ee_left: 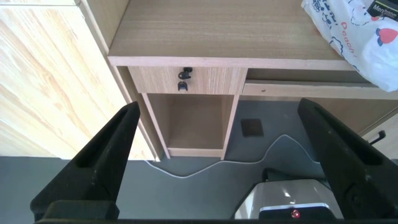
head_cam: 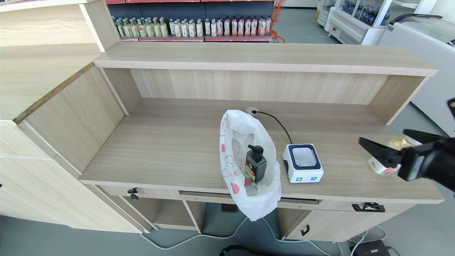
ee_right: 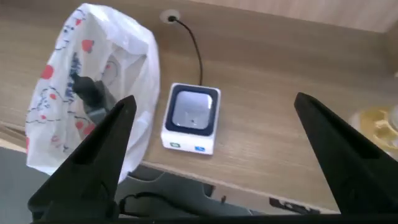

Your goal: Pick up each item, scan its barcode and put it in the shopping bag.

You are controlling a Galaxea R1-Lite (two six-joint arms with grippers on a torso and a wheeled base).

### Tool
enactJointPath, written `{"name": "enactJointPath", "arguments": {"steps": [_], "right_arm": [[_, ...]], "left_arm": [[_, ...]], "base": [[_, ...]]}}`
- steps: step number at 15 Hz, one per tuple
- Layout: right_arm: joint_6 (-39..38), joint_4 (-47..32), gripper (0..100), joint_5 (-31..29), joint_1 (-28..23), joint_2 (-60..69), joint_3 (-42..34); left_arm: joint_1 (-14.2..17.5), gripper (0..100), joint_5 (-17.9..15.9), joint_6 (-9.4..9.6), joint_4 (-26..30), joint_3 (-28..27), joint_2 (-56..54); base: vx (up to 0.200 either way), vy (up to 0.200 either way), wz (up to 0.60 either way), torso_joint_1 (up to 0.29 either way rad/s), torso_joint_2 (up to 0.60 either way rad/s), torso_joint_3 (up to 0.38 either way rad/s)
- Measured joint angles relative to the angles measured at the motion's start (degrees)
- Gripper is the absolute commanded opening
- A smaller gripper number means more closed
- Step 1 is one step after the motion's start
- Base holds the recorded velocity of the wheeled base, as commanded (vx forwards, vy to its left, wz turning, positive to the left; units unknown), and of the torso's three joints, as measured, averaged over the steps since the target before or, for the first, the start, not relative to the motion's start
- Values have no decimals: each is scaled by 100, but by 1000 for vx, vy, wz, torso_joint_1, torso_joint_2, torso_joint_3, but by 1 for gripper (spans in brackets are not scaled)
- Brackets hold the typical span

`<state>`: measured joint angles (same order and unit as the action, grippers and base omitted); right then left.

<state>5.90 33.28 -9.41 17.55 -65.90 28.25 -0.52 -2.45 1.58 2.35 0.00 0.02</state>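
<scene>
Two grippers are seen with fingers spread wide and nothing held. The right gripper (head_cam: 383, 137) is held over the right end of the counter (head_cam: 170, 142), its arm coming in from the right and its fingers pointed towards the scanner (head_cam: 303, 163). A jar (head_cam: 378, 166) with a barcode label is laid near the counter's right end, partly hidden behind that gripper. The left gripper (ee_left: 219, 109) is held low before the counter's front edge, pointed at an open compartment (ee_left: 193, 124) under a drawer (ee_left: 186, 79). The bag (head_cam: 233, 156) is stood open at the front edge near the middle, just left of the scanner, its lower part hung over the edge. A black pump bottle (head_cam: 255, 164) is stood upright inside it.
</scene>
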Motion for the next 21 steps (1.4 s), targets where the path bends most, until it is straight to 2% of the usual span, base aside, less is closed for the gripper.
{"name": "enactJointPath", "arguments": {"steps": [4, 6, 7, 10, 21], "right_arm": [[17, -2477, 100, -484, -808, 2222, -350], [28, -3368, 100, -506, -1025, 3023, -429], [26, -3552, 100, -391, -1086, 3316, -479], [30, -3596, 100, -295, -1147, 3755, -588], [-11, -3456, 100, -473, -1776, 2883, -28]], "left_arm": [[0, 100, -1, -2, 2, 0, 0], [0, 100, -1, 0, 2, 0, 0], [0, 100, -1, 0, 2, 0, 0], [0, 100, -1, -15, 2, 0, 0], [0, 100, 7, -9, 2, 0, 9]], "base": [[0, 0, 0, 0, 0, 0], [0, 0, 0, 0, 0, 0], [0, 0, 0, 0, 0, 0], [0, 0, 0, 0, 0, 0], [0, -200, 0, 5, 0, 4]]}}
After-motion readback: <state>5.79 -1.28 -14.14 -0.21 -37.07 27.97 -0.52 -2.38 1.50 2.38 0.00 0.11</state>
